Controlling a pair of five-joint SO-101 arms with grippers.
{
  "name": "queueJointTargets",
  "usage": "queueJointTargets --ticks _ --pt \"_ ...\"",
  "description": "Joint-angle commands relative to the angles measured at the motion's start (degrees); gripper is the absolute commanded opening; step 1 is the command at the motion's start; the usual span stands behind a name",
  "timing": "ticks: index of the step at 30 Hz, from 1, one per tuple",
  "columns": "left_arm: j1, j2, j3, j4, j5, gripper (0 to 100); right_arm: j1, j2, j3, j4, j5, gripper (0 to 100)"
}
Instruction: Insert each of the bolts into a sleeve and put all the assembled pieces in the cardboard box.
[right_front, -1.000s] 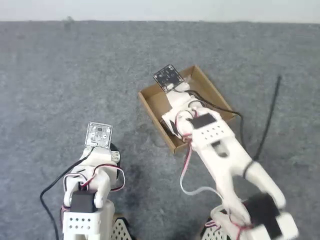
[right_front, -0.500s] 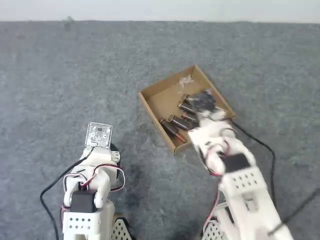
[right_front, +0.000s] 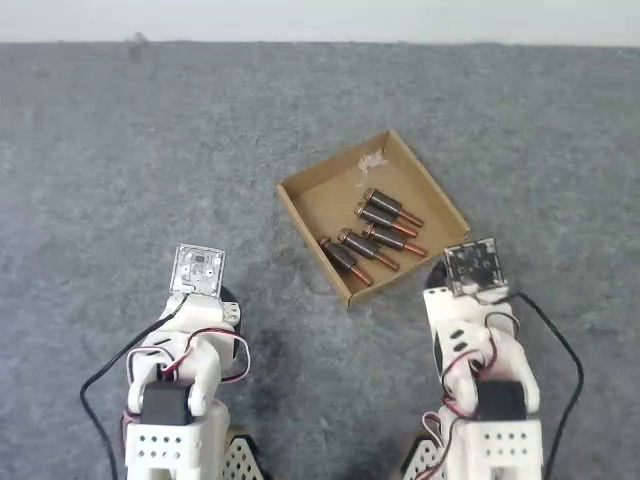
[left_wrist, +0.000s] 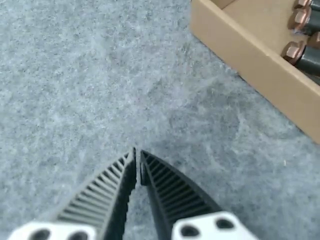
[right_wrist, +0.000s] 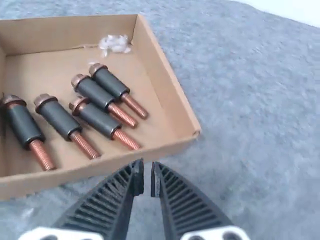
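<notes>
Grey carpet covers the desk. Left end effector and right end effector sit closed, gripping nothing — nothing seems left to carry, since the sleeved bolts lie side by side inside the cardboard box.

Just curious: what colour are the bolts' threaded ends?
Copper; the bolts show best in right wrist view.

Grey carpeted table — the box sits right of centre, turned at an angle — and the left arm and right arm stand at the near edge.
</notes>
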Motion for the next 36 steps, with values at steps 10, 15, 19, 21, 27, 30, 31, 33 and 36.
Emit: queueJointTargets --ticks 10,15,19,21,27,30,31,33,36 --pt "-0.26 -1.23 -0.66 0.09 -0.26 1 -1.1 -3.65 5.19 14.9 -13.36 0.7" --pt "-0.26 -1.23 -0.66 -0.09 -0.26 1 -4.97 -3.38 5.27 19.38 -15.3 0.8" --pt "-0.26 -1.23 -0.66 0.18 -0.26 1 -7.96 -3.3 5.27 22.99 -17.05 0.7" --pt "-0.26 -1.23 -0.66 0.53 -0.26 1 -8.31 -3.3 5.27 23.08 -17.05 0.7" --pt "0.0 -1.23 -0.66 4.31 -0.18 1 -8.13 -3.3 5.27 23.08 -17.14 0.7" --pt "0.0 -1.23 -0.66 7.12 0.0 1 -8.13 -3.3 5.27 23.08 -17.14 0.7" --pt "0.09 -1.32 -0.66 7.12 0.0 1 -8.13 -3.3 5.27 23.08 -17.14 0.7" --pt "0.09 -1.32 -0.66 6.95 -0.09 1 -8.13 -3.3 5.27 23.08 -17.14 0.7" --pt "0.18 -1.23 -0.66 6.95 -0.18 1 -8.13 -3.3 5.27 23.08 -17.14 0.7"
